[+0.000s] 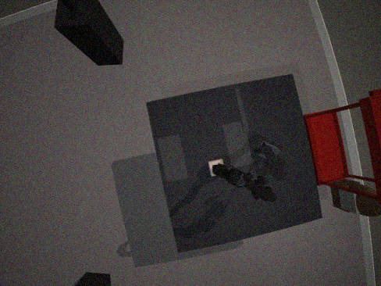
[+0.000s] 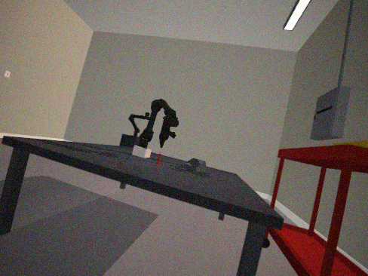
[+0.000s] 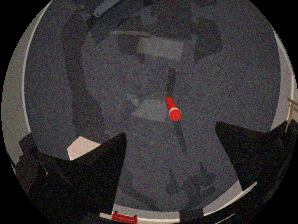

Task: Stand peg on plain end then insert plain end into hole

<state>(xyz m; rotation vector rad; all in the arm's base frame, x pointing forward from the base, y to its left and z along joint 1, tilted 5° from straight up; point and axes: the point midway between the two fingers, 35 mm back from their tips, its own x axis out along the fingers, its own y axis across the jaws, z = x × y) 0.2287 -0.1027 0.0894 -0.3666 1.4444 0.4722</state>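
The red peg (image 2: 159,158) (image 3: 171,106) stands upright on the dark table (image 1: 195,105) (image 2: 211,188). Its white band is near the upper end in the wrist view. My gripper (image 2: 161,146) (image 3: 173,132) is open and empty, pointing down above the peg. In the wrist view the peg shows between and slightly beyond the fingertips, with a gap to both. The grey sloped panel (image 1: 272,147) (image 2: 200,164) sits to the right of the peg in the exterior view, partly in shadow. Its hole cannot be made out.
A white block (image 1: 211,168) (image 2: 139,151) (image 3: 82,147) is at the arm's base, left of the peg in the exterior view. A red shelf (image 1: 325,146) (image 2: 314,156) stands beyond the table's edge. Arm shadows and paler patches cross the table top.
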